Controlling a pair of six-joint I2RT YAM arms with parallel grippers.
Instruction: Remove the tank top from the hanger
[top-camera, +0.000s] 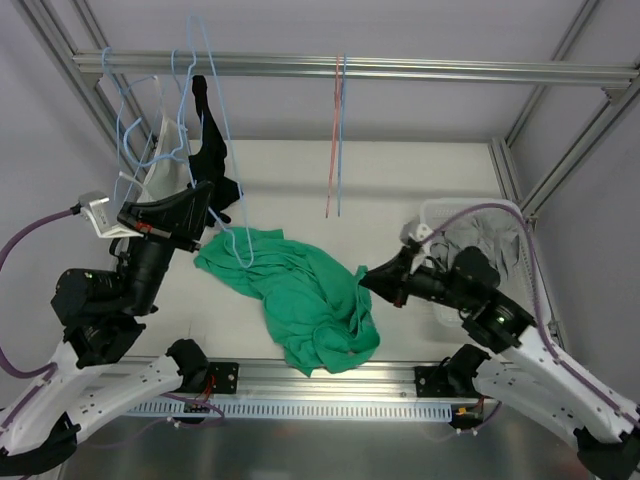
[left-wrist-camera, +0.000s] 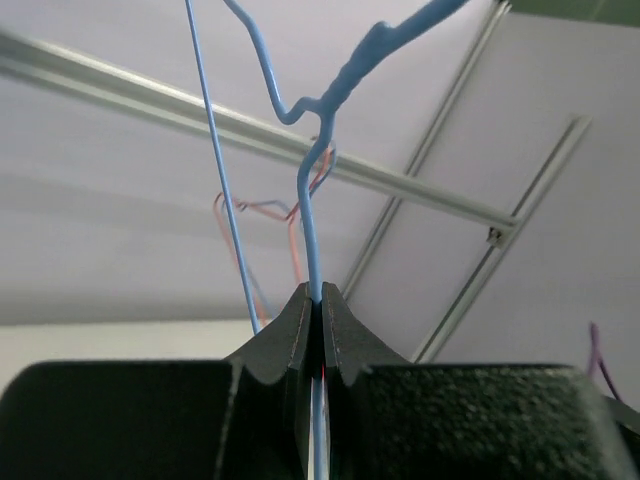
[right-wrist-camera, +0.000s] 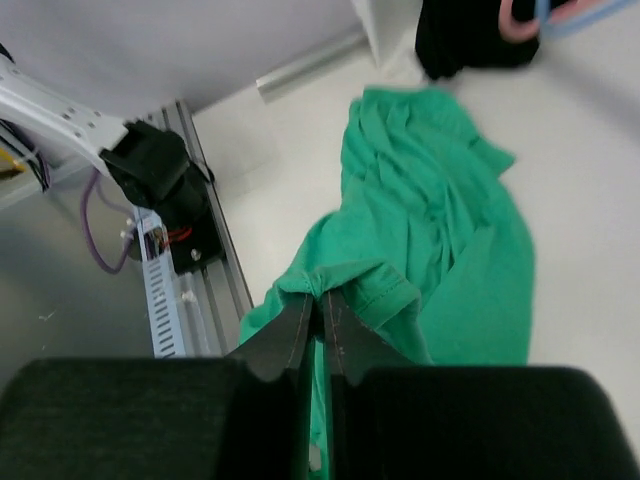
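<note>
The green tank top (top-camera: 300, 295) lies crumpled on the white table, its upper left part free of the lower end of a blue wire hanger (top-camera: 232, 235). My left gripper (top-camera: 200, 205) is shut on that hanger's wire (left-wrist-camera: 312, 250), which runs up from the jaws to the twisted neck in the left wrist view. My right gripper (top-camera: 365, 278) is shut on a hemmed edge of the tank top (right-wrist-camera: 440, 230), pinching a fold at its right side.
A black garment (top-camera: 212, 150) and a white one (top-camera: 165, 150) hang on blue hangers from the top rail (top-camera: 400, 70). A red and blue hanger pair (top-camera: 337, 140) hangs in the middle. A white basket (top-camera: 520, 225) with clothes stands at right.
</note>
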